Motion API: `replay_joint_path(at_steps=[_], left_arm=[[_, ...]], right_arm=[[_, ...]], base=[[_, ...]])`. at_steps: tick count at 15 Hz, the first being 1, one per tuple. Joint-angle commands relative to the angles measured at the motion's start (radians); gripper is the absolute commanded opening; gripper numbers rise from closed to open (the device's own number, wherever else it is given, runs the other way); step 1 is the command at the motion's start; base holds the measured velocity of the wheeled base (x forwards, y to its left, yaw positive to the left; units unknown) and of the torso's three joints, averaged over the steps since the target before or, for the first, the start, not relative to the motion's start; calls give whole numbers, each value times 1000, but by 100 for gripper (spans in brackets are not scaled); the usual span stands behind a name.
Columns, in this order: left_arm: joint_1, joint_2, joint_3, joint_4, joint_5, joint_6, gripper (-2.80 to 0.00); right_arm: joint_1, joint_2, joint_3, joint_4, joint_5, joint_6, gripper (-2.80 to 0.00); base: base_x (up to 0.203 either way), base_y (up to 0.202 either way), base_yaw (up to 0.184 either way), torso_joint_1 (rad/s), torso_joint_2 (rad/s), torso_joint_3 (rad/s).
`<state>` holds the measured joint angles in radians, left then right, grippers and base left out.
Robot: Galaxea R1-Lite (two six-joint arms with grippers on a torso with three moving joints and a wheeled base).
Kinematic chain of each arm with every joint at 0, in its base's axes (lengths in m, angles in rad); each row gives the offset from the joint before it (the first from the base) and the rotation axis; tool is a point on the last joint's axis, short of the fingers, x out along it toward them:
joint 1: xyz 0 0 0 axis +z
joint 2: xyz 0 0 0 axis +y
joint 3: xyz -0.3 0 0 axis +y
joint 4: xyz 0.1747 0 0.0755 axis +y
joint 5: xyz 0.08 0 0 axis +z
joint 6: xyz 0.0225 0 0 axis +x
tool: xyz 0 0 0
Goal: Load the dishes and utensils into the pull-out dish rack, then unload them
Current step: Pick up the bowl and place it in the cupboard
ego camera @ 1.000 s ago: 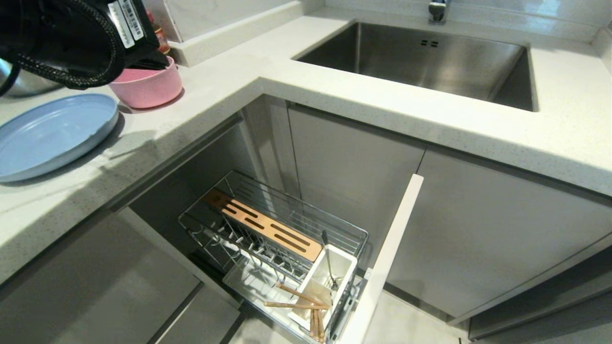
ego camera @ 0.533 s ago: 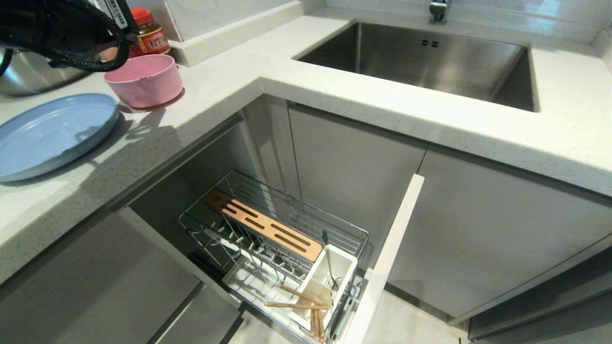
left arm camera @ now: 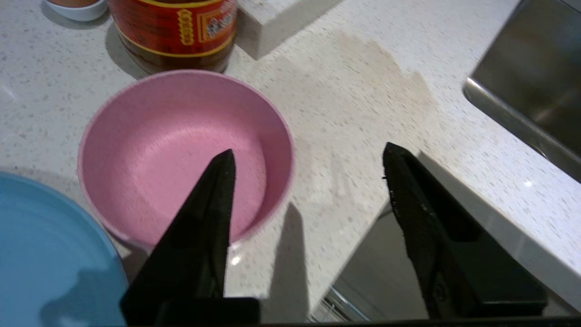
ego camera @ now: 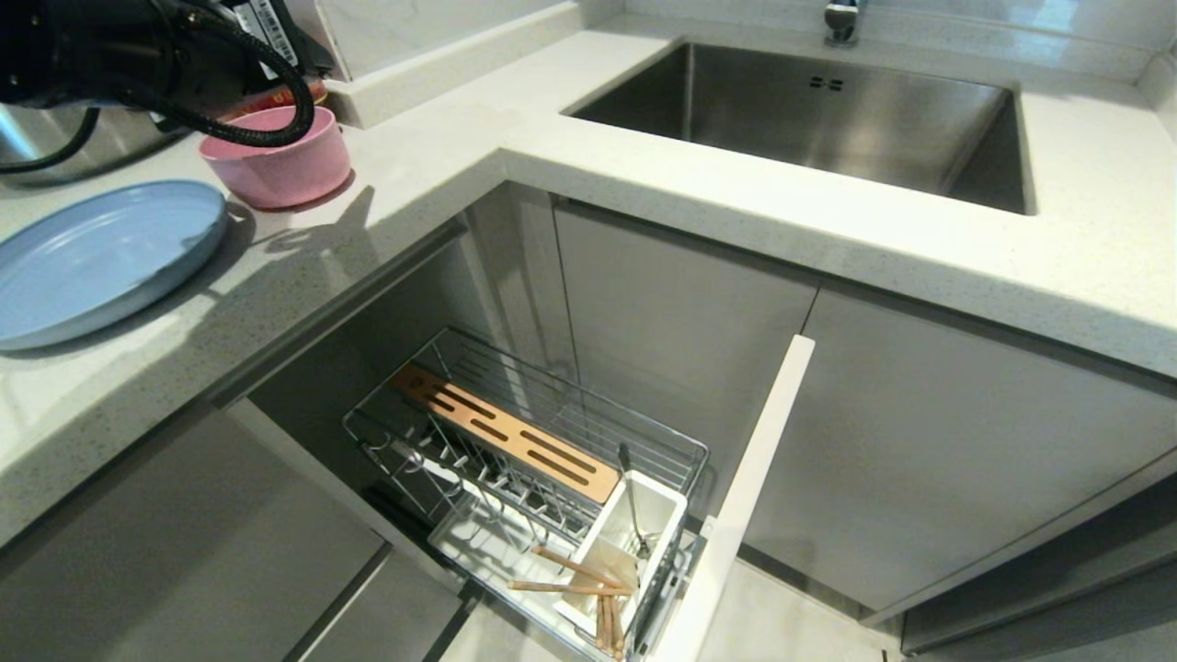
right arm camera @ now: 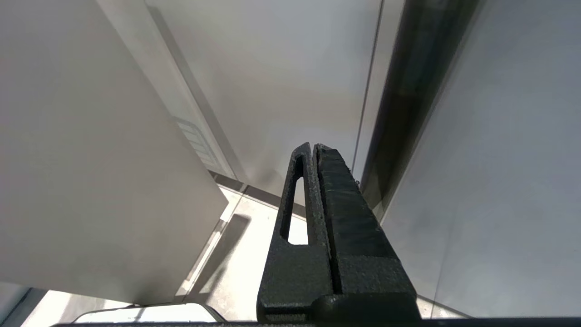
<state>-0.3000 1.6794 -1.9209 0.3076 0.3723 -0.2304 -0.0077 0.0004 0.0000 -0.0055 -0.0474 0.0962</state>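
Note:
A pink bowl [ego camera: 276,156] and a light-blue plate [ego camera: 92,262] sit side by side on the counter at the far left. My left arm [ego camera: 138,55] reaches over them. In the left wrist view my left gripper [left arm camera: 308,150] is open and holds nothing. One finger [left arm camera: 204,218] hangs above the inside of the pink bowl [left arm camera: 172,145], the other above the counter edge. The pull-out dish rack [ego camera: 432,441] stands open below the counter. Its white cup [ego camera: 657,515] holds the wooden chopsticks [ego camera: 570,575] and a slim metal utensil [ego camera: 633,501]. My right gripper [right arm camera: 311,146] is shut and parked by the cabinet fronts.
A red-labelled jar [left arm camera: 174,32] stands just behind the bowl. A steel pot [ego camera: 37,152] shows at the far left behind the arm. The steel sink [ego camera: 809,119] is set in the counter to the right. The rack's white front panel [ego camera: 736,515] juts out beside the cup.
My left arm has moved a little on the level above the bowl. The bowl, the plate and the rack's contents have stayed where they were.

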Motion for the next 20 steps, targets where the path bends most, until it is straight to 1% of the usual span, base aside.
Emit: replay_joint_path(at_steps=[1, 4, 5, 6, 12, 15, 20], left_arm=[[12, 47, -1, -37, 1, 12, 0], [25, 81, -7, -46, 0, 30, 0], [29, 94, -7, -44, 0, 57, 0], [30, 104, -7, -45, 0, 63, 0], [48, 131, -18, -47, -4, 72, 0], [55, 134, -18, -47, -35, 72, 0], [62, 143, -21, -48, -36, 90, 0]], right_arm=[[0, -4, 0, -1, 0, 0, -280], [0, -5, 0, -1, 0, 0, -280], [0, -4, 0, -1, 0, 0, -280], [0, -5, 0, -1, 0, 0, -280], [0, -5, 0, -1, 0, 0, -280], [0, -5, 0, -1, 0, 0, -280], [0, -5, 0, -1, 0, 0, -280]], base=[[0, 0, 0, 0, 0, 0], [0, 0, 0, 0, 0, 0], [0, 0, 0, 0, 0, 0], [0, 0, 0, 0, 0, 0], [0, 0, 0, 0, 0, 0], [0, 0, 0, 0, 0, 0], [0, 0, 0, 0, 0, 0]])
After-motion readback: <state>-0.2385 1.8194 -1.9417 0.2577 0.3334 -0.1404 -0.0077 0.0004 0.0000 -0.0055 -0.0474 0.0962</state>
